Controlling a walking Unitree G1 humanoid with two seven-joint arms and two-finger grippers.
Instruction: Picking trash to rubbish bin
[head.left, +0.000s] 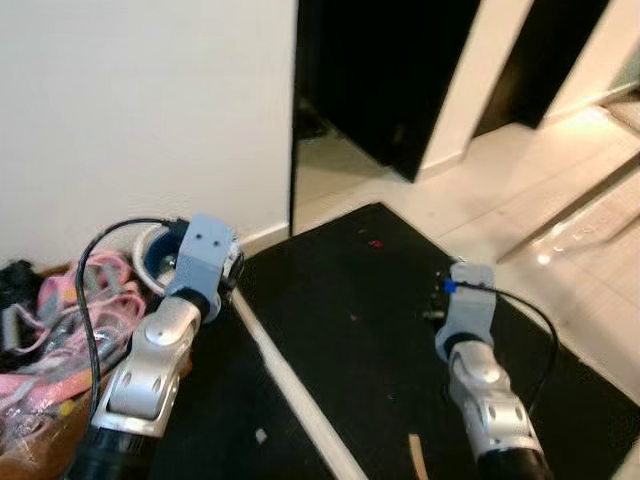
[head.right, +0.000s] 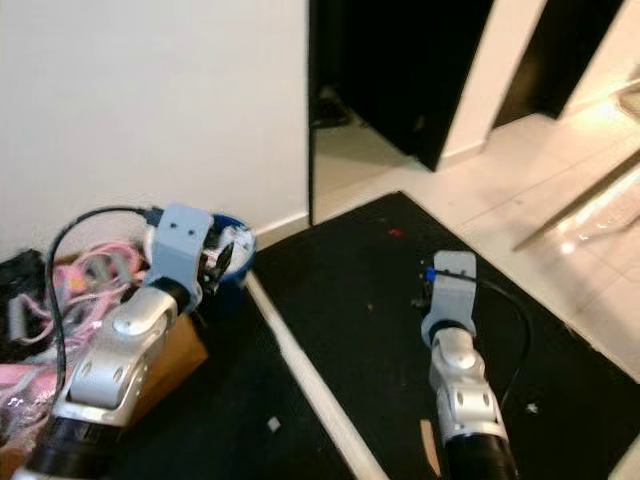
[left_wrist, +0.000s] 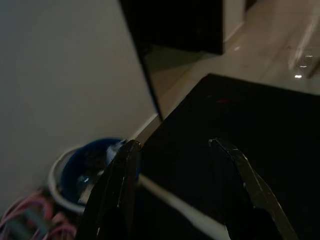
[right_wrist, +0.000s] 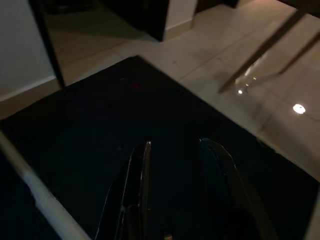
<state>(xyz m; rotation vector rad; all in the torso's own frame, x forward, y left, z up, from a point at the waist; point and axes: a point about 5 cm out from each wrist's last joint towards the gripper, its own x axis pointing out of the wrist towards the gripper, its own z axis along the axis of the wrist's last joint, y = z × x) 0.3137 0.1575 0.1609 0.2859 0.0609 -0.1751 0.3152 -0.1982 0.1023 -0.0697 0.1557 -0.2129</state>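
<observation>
- Nearest, at about 6 o'clock on the black floor mat (head.left: 380, 330), lies a small tan sliver of scrap (head.left: 416, 455), just beside the right arm; a tiny pale fleck (head.left: 260, 436) sits left of the white strip (head.left: 290, 385) that crosses the mat.
- The right end effector (right_wrist: 175, 165) hovers over the mat at roughly 4 o'clock, its two long black fingers (right_wrist: 137, 175) parted with a clear gap and nothing between them.
- The left end effector (left_wrist: 175, 165) is raised at about 9 o'clock, fingers (left_wrist: 122, 175) spread wide and holding nothing (the mat and white strip show through the gap).
- At 8 o'clock, a brown cardboard box (head.right: 175, 355) holds a tangle of pink cords and clear plastic (head.left: 70, 330).
- Just beyond the left end effector stands the round blue rubbish bin with a white rim (left_wrist: 85, 170), against the white wall (head.left: 150, 100); something pale and glossy lies inside it, too dim to tell what.
- Farther on, near 12 o'clock, a small red speck (head.left: 376, 242) rests on the mat's far part.
- Beyond the mat, glossy pale floor tiles (head.left: 520, 170) run toward dark doorways (head.left: 380, 70).
</observation>
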